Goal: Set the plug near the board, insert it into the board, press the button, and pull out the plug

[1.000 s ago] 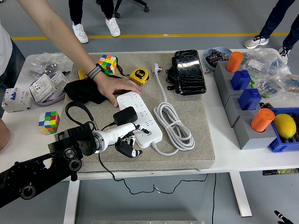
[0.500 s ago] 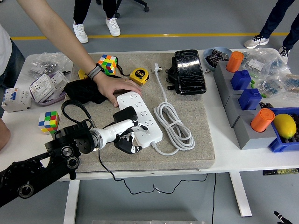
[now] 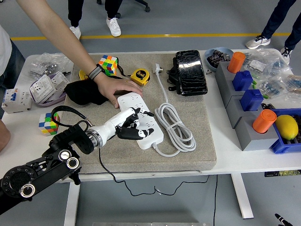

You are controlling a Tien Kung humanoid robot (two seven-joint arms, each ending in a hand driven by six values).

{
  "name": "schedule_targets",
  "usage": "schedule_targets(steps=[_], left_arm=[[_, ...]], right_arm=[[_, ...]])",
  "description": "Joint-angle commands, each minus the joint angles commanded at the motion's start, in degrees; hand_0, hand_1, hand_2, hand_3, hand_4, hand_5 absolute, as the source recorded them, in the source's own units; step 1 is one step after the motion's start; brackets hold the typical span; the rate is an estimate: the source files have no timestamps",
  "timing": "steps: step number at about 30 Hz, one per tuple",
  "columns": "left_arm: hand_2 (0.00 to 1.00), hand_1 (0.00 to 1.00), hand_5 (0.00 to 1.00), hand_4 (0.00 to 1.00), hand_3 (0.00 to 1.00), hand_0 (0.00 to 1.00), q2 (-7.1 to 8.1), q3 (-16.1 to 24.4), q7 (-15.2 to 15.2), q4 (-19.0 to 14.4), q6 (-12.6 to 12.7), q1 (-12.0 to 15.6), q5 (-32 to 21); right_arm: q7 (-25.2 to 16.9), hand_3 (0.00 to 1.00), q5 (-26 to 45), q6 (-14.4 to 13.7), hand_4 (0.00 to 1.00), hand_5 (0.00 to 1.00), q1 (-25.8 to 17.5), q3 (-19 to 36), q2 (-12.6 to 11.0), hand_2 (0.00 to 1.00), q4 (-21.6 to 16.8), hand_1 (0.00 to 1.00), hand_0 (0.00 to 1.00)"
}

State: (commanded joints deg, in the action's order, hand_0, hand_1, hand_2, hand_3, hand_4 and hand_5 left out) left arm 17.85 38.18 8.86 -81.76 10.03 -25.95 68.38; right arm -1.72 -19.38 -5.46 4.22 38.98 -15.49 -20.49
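Left robot hand (image 3: 130,126) moved up onto power strip (image 3: 141,119), plug hidden beneath, grasp unclear, person's hand (image 3: 116,91) steadying strip

Access to the white power strip (image 3: 141,121) was restricted. A person's hand (image 3: 117,92) pressed on its far end, the forearm crossing in from the upper left. The robot's left hand (image 3: 129,126) covered the middle sockets. The coiled white cable (image 3: 175,128) lay close along the strip's right side. The grey mat (image 3: 202,136) right of the coil lay open, as did its near edge.
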Motion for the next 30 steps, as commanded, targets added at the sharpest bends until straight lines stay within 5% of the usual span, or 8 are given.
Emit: schedule_targets(steps=[1, 2, 13, 14, 16, 19, 20, 30], left_arm=[[0.223, 0.161, 0.516, 0.803, 0.704, 0.181, -0.01, 0.13, -1.19, 0.13, 0.78, 0.14, -0.39], [0.505, 0.475, 0.552, 0.835, 0.668, 0.323, -0.02, 0.25, -2.35, 0.29, 1.50, 0.25, -0.61], [0.598, 0.608, 0.564, 0.858, 0.687, 0.428, -0.24, 0.12, -17.20, 3.68, 8.72, 1.20, -12.51], [0.722, 0.731, 0.557, 0.864, 0.753, 0.644, -0.28, 0.19, -18.74, 3.96, 9.00, 1.37, -13.98], [0.722, 0.731, 0.557, 0.864, 0.753, 0.644, -0.37, 0.53, -21.40, 4.48, 9.31, 1.67, -16.01], [0.722, 0.731, 0.557, 0.864, 0.753, 0.644, -0.42, 1.13, -22.64, 4.93, 9.36, 1.91, -16.27], [0.837, 0.831, 0.555, 0.870, 0.840, 0.818, -0.42, 1.34, -22.79, 5.07, 9.30, 1.99, -16.25], [0.904, 0.874, 0.559, 0.876, 0.887, 0.865, -0.40, 1.77, -24.81, 5.76, 9.15, 2.26, -16.77]], right_arm=[[-0.01, 0.551, 0.02, -0.01, 0.972, 0.542, -0.03, -0.01, -0.01, 0.620, 0.01, 0.640, 0.568], [-0.02, 0.551, 0.03, -0.02, 0.972, 0.542, -0.06, 0.00, -0.02, 0.619, 0.01, 0.640, 0.568], [-0.02, 0.552, -0.01, -0.01, 0.972, 0.542, 0.00, 0.15, 0.05, 0.620, -0.01, 0.640, 0.568], [-0.03, 0.551, -0.01, -0.01, 0.971, 0.542, 0.01, 0.16, 0.06, 0.619, -0.01, 0.640, 0.568], [-0.02, 0.551, -0.05, 0.00, 0.971, 0.542, 0.03, 0.13, 0.06, 0.619, -0.03, 0.640, 0.568], [-0.02, 0.551, -0.07, 0.00, 0.971, 0.542, 0.00, 0.15, 0.06, 0.619, -0.03, 0.640, 0.568], [-0.02, 0.551, -0.06, 0.00, 0.971, 0.542, -0.02, 0.13, 0.05, 0.619, -0.03, 0.640, 0.568], [-0.01, 0.551, 0.07, 0.02, 0.971, 0.541, 0.09, -0.04, 0.01, 0.619, -0.02, 0.640, 0.568]])
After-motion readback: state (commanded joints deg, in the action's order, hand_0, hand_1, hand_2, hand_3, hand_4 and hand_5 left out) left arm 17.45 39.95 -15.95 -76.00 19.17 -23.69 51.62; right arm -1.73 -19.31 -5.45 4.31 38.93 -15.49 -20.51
